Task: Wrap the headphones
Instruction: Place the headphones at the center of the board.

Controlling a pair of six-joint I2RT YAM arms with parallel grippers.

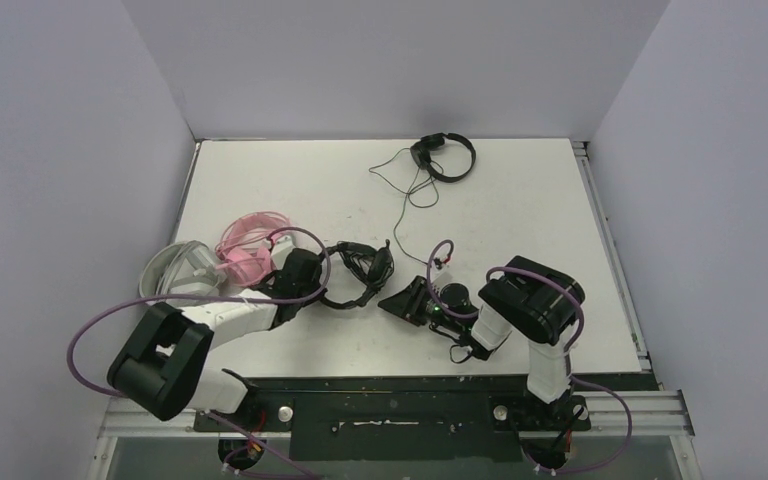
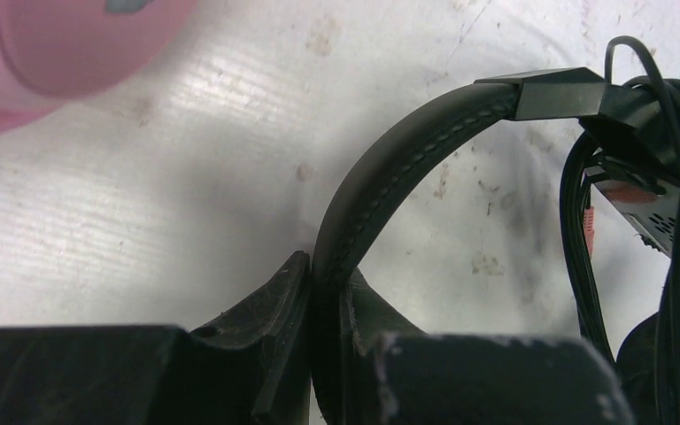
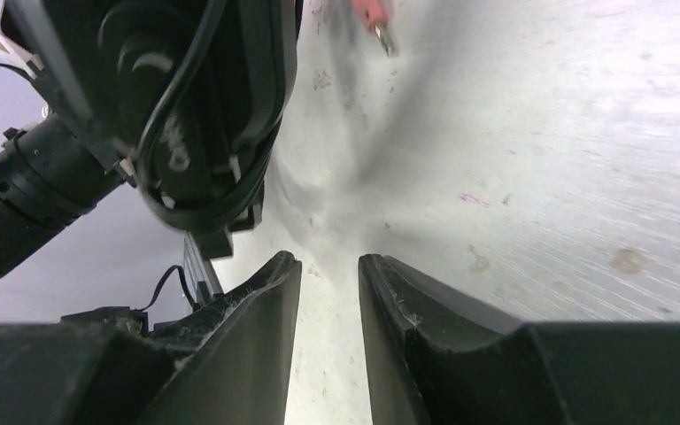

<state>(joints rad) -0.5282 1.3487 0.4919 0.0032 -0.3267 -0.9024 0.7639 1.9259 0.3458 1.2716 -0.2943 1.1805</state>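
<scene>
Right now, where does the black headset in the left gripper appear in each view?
Top external: black headset at centre, just right of the left gripper.
Left wrist: its headband arcs from bottom centre to upper right.
Right wrist: upper left, a black earcup with cord, seemingly the same one.
Shared landmark: the white table.

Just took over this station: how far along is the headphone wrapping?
Done, apparently: cord loops are bunched at one earcup of the near black headset. In hand: the left tool is shut on its headband; the right tool is open and empty. Left: the far black headset has its cable sprawled over the table. I can't tell whether the pink headset or the white-grey headset is wrapped.
</scene>
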